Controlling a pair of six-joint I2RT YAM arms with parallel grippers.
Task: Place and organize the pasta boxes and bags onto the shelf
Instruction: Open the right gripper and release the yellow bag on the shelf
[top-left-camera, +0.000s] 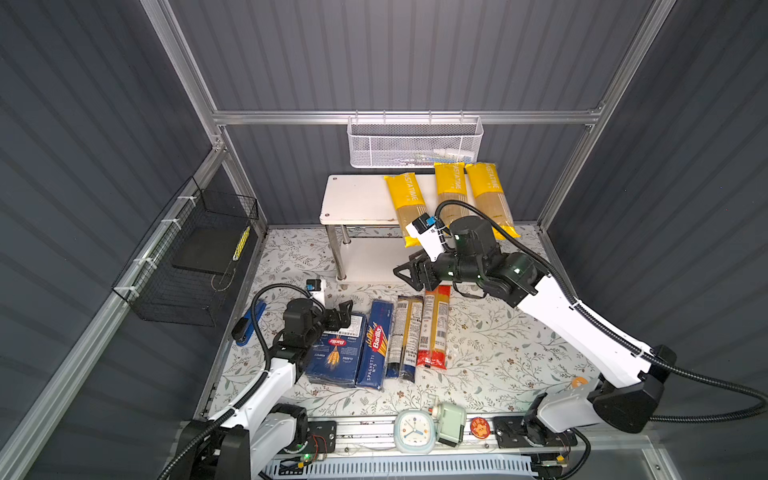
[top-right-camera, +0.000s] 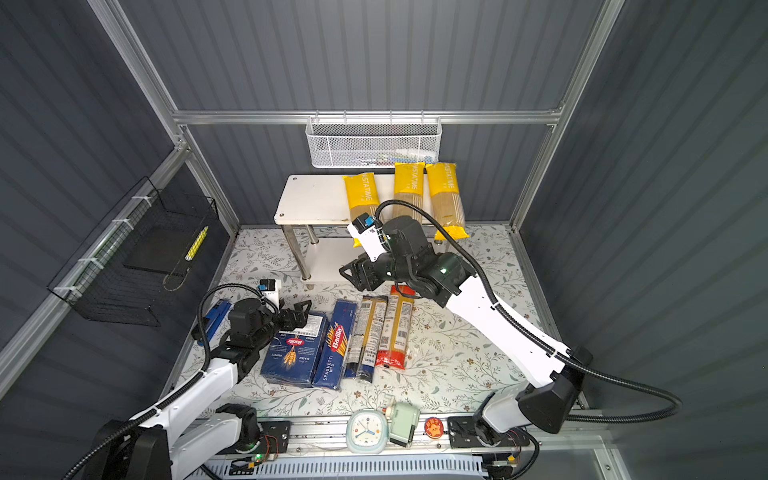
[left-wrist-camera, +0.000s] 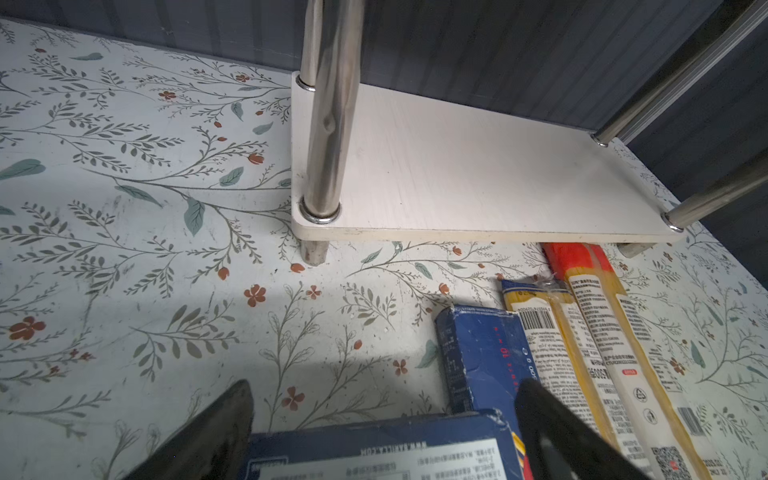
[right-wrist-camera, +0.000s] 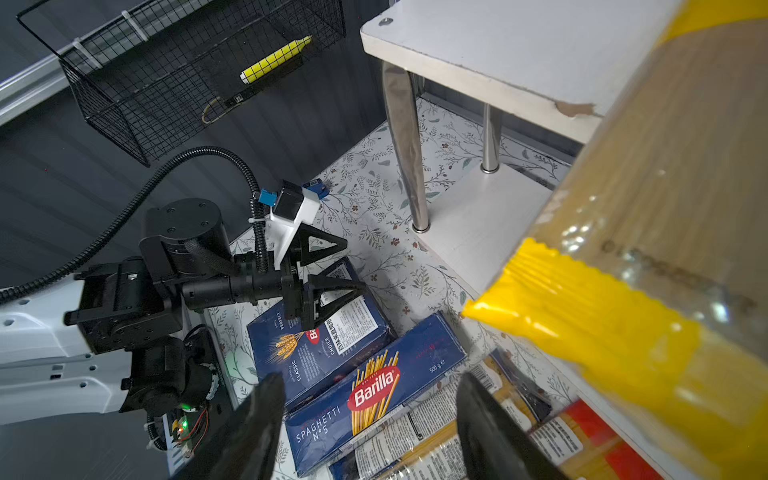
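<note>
Three yellow bags (top-left-camera: 405, 203) (top-left-camera: 451, 187) (top-left-camera: 490, 195) lie on the white shelf's top board (top-left-camera: 353, 199); the leftmost overhangs its front edge. On the floral table lie side by side the wide pasta box (top-left-camera: 336, 353), the narrow Spaghetti box (top-left-camera: 376, 345), a dark-ended clear bag (top-left-camera: 405, 336) and a red-ended clear bag (top-left-camera: 435, 328). My left gripper (top-left-camera: 345, 309) is open, its fingers (left-wrist-camera: 224, 432) either side of the wide box's (left-wrist-camera: 374, 453) far end. My right gripper (top-left-camera: 409, 272) hangs open and empty before the shelf's lower board (left-wrist-camera: 457, 174), above the boxes (right-wrist-camera: 374, 395).
A white mesh basket (top-left-camera: 415, 143) hangs on the back wall above the shelf. A black wire basket (top-left-camera: 195, 257) with a yellow marker is fixed to the left wall. A blue tool (top-left-camera: 249, 322) lies at the table's left edge; a clock (top-left-camera: 413, 430) stands at the front.
</note>
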